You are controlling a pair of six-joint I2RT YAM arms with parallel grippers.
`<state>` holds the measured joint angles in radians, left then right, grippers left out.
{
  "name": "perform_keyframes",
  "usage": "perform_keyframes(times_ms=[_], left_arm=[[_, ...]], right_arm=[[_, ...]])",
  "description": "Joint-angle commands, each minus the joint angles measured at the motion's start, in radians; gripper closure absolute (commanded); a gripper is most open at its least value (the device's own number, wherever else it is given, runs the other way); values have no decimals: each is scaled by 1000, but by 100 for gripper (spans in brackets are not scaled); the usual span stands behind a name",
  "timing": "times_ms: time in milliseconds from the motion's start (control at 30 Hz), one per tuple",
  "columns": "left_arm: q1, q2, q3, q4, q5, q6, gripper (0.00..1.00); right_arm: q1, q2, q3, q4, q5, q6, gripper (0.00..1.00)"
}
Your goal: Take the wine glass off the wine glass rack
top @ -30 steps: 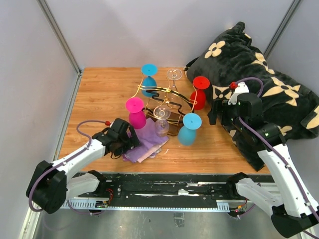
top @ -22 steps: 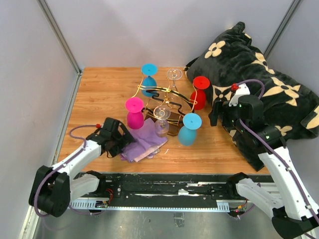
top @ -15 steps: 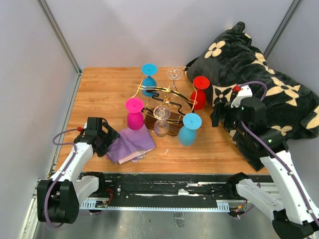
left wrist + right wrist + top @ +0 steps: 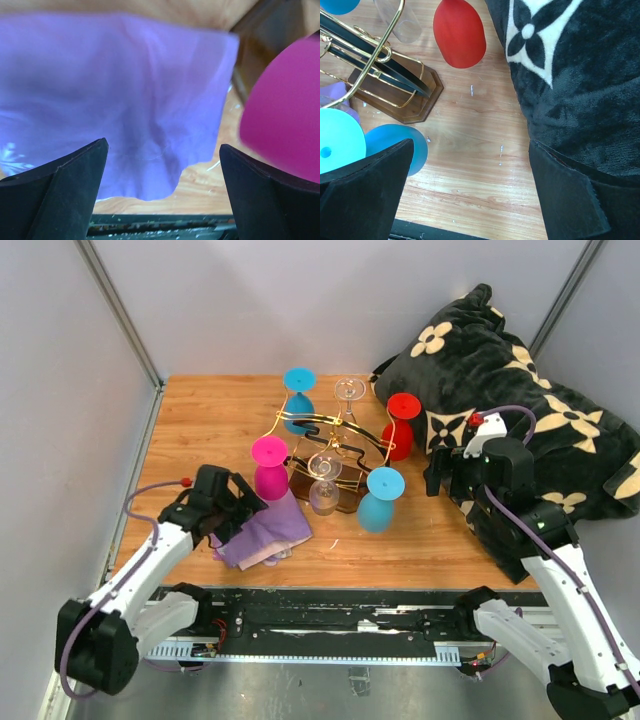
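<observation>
The wooden table lies under everything. Its far right corner is heaped with a black blanket patterned in cream flowers, which spills down the right side past my right arm. Near the middle stands the wine glass rack, gold wire arms over a dark brown base. Six glasses sit around it, feet uppermost and bowls down. The blue glass is at the far left and the back clear glass just right of it. The red glass is on the right, close to the blanket. The pink glass is at the near left, the front clear glass in the near middle, and the cyan glass at the near right. I cannot tell whether the bowls touch the wood. A crumpled purple cloth lies on the table just in front of the pink glass. My left gripper is at the cloth's left edge. Its wrist camera shows the fingers spread wide over the cloth and gripping nothing, with the pink bowl at the right. My right gripper hangs beside the blanket, right of the cyan and red glasses, its fingers also wide apart over bare wood and empty.
</observation>
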<state>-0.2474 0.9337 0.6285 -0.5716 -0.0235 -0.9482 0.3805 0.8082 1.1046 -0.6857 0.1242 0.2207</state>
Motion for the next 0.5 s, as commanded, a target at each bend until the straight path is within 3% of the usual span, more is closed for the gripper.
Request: perform_keyframes(times_ms=[0, 267, 467], left_arm=[[-120, 77, -56, 59, 19, -102, 0], [-103, 187, -144, 144, 13, -159, 0], [184, 264, -146, 174, 30, -75, 0]], right_arm=[[-18, -1, -18, 16, 8, 9, 2], [-18, -6, -23, 19, 14, 4, 2], [-20, -24, -33, 19, -9, 4, 2]])
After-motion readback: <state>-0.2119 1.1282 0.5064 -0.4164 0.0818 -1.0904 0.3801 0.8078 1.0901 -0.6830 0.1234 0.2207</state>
